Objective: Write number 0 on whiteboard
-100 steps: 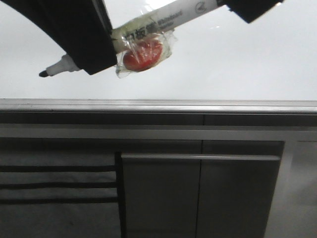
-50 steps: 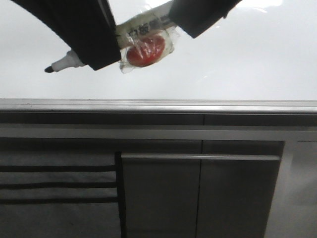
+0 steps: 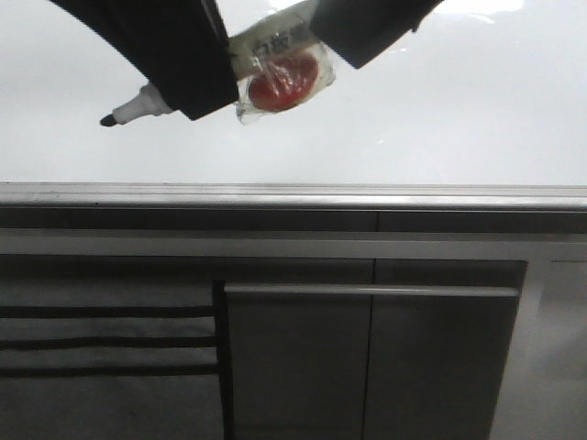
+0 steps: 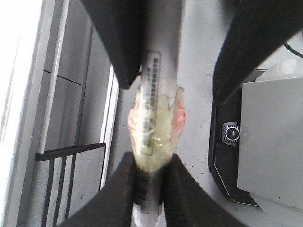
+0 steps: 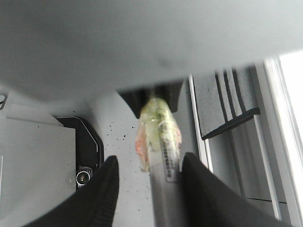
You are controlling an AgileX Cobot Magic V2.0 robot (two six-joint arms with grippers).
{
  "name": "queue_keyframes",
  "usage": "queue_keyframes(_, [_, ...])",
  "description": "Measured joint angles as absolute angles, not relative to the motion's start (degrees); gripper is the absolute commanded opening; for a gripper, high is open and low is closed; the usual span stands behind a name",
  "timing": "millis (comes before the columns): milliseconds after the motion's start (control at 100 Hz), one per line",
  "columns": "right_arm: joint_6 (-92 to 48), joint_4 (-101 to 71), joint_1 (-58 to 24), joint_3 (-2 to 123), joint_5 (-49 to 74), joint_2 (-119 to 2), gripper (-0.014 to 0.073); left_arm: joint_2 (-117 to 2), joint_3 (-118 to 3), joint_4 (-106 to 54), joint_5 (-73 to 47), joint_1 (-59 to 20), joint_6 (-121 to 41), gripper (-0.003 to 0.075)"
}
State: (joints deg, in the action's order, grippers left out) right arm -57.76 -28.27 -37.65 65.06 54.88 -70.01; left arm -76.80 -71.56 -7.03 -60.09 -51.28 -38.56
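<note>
We have the whiteboard marker (image 3: 266,55) held between both arms in front of the whiteboard (image 3: 459,119). Our left gripper (image 4: 149,182) is clamped on the barrel near the writing end, its fingers (image 4: 120,189) pressing either side, and the black tip (image 3: 108,120) juts out beyond it, to its far side from the right gripper. A red disc wrapped in clear tape (image 3: 282,78) sits on the barrel just behind the left gripper, between the two grippers. Our right gripper (image 5: 147,177) straddles the rear of the barrel; its fingers (image 5: 102,189) appear to stand a little off the barrel, so we cannot tell whether it grips or only steadies.

No 0 shows on the board in any view, so we judge the writing not yet begun. To do it well, we should keep the left clamp firm so the barrel cannot twist, bring the tip square to the glossy surface with light, even pressure, and trace one closed loop without lifting. If both grippers do hold the marker, they must move together, or the barrel may be levered loose. The taped disc must stay off the board.
</note>
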Motion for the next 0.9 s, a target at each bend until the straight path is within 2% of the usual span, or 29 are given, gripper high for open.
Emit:
queue_keyframes(170, [-57.8,-28.1,-37.6,65.1,54.9,-70.0,0.0095,-76.8,-71.6,-7.0,-60.2,-51.4,-38.8,-0.0020])
queue_keyframes(260, [-57.8,-27.9,-37.6,65.1,54.7,-70.0,0.0045,-76.8,-71.6,-7.0,-60.4,-51.5,-38.9,-0.0020])
queue_keyframes(660, [-58.5,-27.9,-37.6,65.1,54.9,-70.0,0.0026,-76.8,-71.6,-6.8,-60.5,-51.6,-39.7,-0.0013])
queue_keyframes(770, [-58.6,-27.9,-37.6,65.1,54.9,-70.0,0.0026,-76.8,-71.6,-6.7,-60.5,-51.6,-39.7,0.0069])
queue_keyframes(900, [-58.6,-27.9,-37.6,65.1,54.9,-70.0,0.0026,-76.8,-71.6,-6.7,-60.2,-51.6,-39.5,0.0230])
